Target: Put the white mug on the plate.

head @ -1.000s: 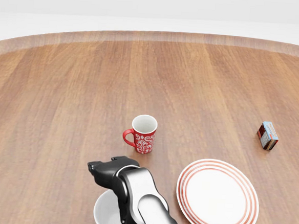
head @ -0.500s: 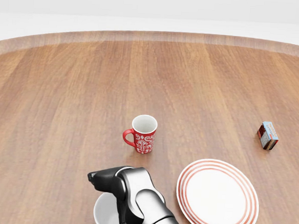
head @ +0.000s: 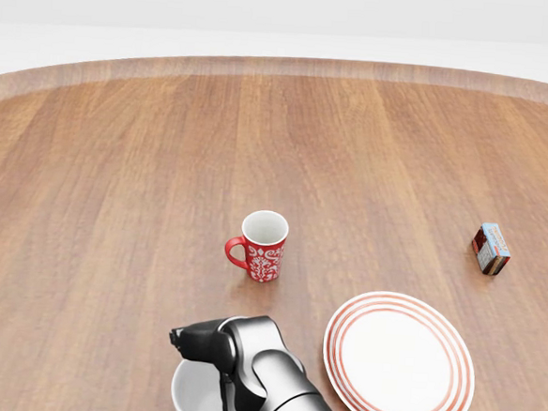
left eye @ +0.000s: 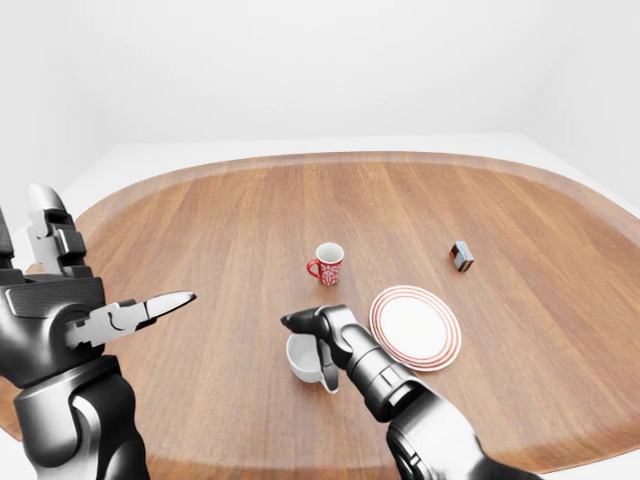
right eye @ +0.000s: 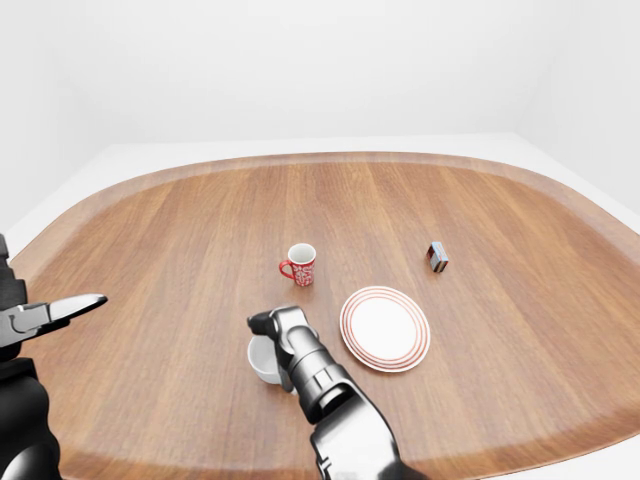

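Note:
The white mug (left eye: 300,358) stands on the wooden table (left eye: 220,230), low in the left-eye view, left of the white plate with red rings (left eye: 415,327). My right hand (left eye: 305,328) hangs over the mug's rim, its dark fingers (head: 194,338) reaching left across the top and one finger down the mug's right side. The fingers do not look closed round it. In the head view the arm hides much of the mug (head: 188,397). My left hand (left eye: 120,300) is raised at the far left, fingers spread, empty.
A red patterned mug (head: 263,246) stands upright above the white mug, handle to the left. A small box (head: 490,249) lies at the right, above the plate (head: 400,360). The table's rim (head: 284,63) curves across the top.
My right hand has come down and towards the bottom of the head view, closer over the white mug. The mug, plate, red mug and box have not moved.

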### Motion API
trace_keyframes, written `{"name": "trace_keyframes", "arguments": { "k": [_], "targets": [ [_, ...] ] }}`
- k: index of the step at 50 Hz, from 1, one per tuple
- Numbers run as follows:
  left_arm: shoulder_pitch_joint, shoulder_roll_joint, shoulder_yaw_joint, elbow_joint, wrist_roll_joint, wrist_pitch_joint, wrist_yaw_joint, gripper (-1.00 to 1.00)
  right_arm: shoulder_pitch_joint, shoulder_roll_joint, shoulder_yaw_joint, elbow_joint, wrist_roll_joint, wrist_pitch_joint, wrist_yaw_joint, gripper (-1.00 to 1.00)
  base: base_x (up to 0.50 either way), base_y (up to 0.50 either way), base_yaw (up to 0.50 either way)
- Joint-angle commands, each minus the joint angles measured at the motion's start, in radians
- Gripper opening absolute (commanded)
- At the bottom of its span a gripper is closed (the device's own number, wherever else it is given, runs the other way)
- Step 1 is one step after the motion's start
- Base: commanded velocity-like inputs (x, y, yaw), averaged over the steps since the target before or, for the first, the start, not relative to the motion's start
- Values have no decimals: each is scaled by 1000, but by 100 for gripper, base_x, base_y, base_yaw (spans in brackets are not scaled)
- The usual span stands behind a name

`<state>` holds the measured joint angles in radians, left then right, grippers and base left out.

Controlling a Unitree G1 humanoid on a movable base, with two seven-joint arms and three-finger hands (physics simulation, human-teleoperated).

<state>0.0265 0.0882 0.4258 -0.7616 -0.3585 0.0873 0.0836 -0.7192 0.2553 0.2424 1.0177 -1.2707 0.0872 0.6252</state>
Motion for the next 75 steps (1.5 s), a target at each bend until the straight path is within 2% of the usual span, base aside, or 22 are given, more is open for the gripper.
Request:
{"name": "trace_keyframes", "arguments": {
  "k": [1, 9, 11, 12, 13, 32, 38, 41, 45, 54, 57, 66, 75],
  "targets": [
    [2, -1, 0, 0, -1, 0, 0, 100, -3, 1, 3, 50, 7, 0, -26, 100, 0, 0, 0],
    [3, -1, 1, 4, -1, 0, -2, 100, -7, 0, 4, 67, 10, 0, -37, 100, 0, 0, 0],
    [3, -2, 0, 5, 0, 0, -3, 100, -8, 0, 3, 74, 11, 0, -43, 83, 0, 0, 0],
    [3, -2, -1, 5, 1, 0, -3, 100, -8, 0, 3, 76, 10, 0, -44, 32, 0, 0, 0],
    [4, -3, -2, 6, 1, 0, -4, 100, -3, 0, 6, 75, 9, 0, -45, -100, 0, 0, 0],
    [4, -3, -4, 7, 4, 0, -1, 100, -10, -6, 2, 83, 4, 0, -61, -100, 0, 0, 0],
    [5, -5, -6, 12, 7, 0, -3, 100, -39, -44, -12, 30, 0, 0, -36, -100, 0, 0, 0],
    [5, -4, -7, 13, 7, 0, -3, 100, -71, -79, -29, 6, 2, 0, -18, -100, 0, 0, 0],
    [4, -3, -7, 11, 7, 0, -2, 100, -108, -138, -59, -86, 6, 0, 70, -100, 0, 0, 0],
    [0, -1, -8, 8, 8, 0, 1, 100, -201, -291, -141, -196, 26, 0, 73, -100, 0, 0, 0],
    [-5, 1, -8, 6, 7, 0, 3, 100, -295, -371, -175, -139, 44, 0, 73, -100, 0, 0, 0],
    [-5, 1, -9, 5, 6, 0, 3, 100, -370, -518, -222, 31, 109, 0, 73, -100, 0, 0, 0],
    [-3, 0, -10, 9, 8, 0, 2, 100, -337, -584, -226, 181, 202, 0, -113, -100, 0, 0, 0]
  ]
}}
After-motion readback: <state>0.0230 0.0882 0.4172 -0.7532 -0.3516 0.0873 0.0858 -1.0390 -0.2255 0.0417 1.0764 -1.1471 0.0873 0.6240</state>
